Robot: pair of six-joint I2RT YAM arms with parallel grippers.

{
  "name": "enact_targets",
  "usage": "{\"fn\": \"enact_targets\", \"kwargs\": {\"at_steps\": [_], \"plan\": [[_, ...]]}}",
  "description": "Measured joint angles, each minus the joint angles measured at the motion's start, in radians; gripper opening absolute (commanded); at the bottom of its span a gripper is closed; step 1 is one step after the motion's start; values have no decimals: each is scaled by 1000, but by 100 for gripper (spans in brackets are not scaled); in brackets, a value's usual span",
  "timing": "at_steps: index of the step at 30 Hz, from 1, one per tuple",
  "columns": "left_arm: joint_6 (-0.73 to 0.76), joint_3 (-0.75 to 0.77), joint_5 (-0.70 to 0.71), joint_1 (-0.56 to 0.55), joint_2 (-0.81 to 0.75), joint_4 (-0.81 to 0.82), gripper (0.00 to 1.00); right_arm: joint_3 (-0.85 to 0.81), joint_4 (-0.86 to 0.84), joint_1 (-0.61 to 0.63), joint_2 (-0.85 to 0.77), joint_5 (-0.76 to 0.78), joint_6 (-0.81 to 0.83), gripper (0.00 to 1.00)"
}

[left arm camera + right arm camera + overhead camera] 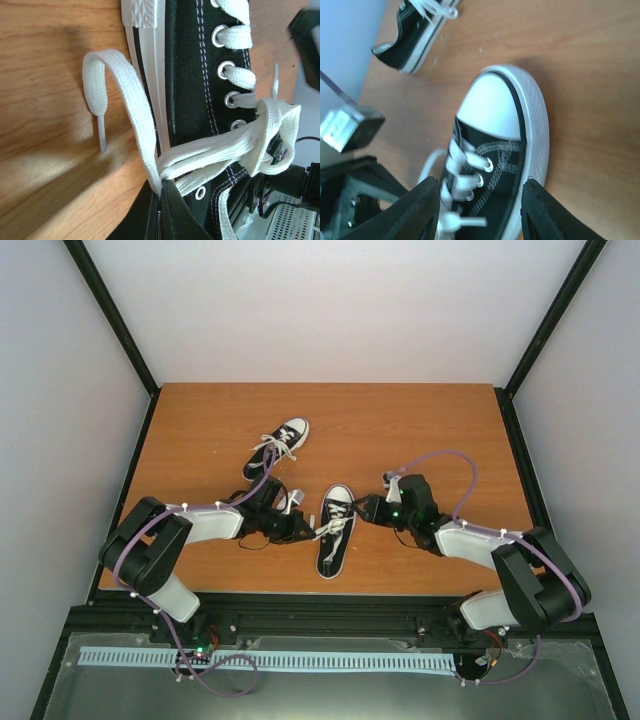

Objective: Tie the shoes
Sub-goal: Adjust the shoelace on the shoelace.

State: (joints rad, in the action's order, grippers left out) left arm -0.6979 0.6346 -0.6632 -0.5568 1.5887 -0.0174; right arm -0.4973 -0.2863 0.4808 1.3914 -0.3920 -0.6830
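Left gripper [161, 192]: jaws pressed together, pinching the lace [135, 110] of the near sneaker [336, 530] where several strands gather beside its white sole. From the pinch the strands run across to a loose bunch [270, 130] over the upper eyelets. One free end curls onto the worktop [430, 430], ending in its aglet [102, 132].

Right gripper [480, 187]: jaws spread and pinching nothing, set to either side of the sneaker's laced forefoot as its wrist camera sees it. Contact with the shoe cannot be confirmed.

Location: the near sneaker lies between the two grippers, toe pointing away from the bases. The far sneaker [278, 448] lies well apart, further back and to the left, laces tied in a bow.

Assessment: the step appears to be drawing the knot snug on the near sneaker. To do it well:
- hold the left pinch firm and pull low and straight out from the shoe's side;
- have the right jaws take the opposite strand, or steady the shoe, as an unopposed pull would likely drag the shoe across the worktop;
- leave the free end slack, as pulling it through would probably undo the loop.

Pose: the left arm is folded, elbow out to the left, forearm low and reaching across to the shoe's flank. The right arm mirrors it, wrist angled down toward the toe cap.
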Motion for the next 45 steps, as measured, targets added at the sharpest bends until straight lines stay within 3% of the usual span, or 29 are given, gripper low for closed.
{"fn": "enact_targets", "kwargs": {"at_steps": [10, 26, 36, 45], "plan": [[4, 3, -8, 0, 3, 21, 1, 142, -122, -8, 12, -80, -195, 49], [11, 3, -21, 0, 6, 25, 1, 140, -243, 42, 75, -38, -457, 33], [11, 3, -23, 0, 8, 27, 1, 127, -282, 64, 142, -24, -533, 30], [11, 3, -23, 0, 12, 35, 1, 111, -288, 68, 138, -6, -561, 34]]}}
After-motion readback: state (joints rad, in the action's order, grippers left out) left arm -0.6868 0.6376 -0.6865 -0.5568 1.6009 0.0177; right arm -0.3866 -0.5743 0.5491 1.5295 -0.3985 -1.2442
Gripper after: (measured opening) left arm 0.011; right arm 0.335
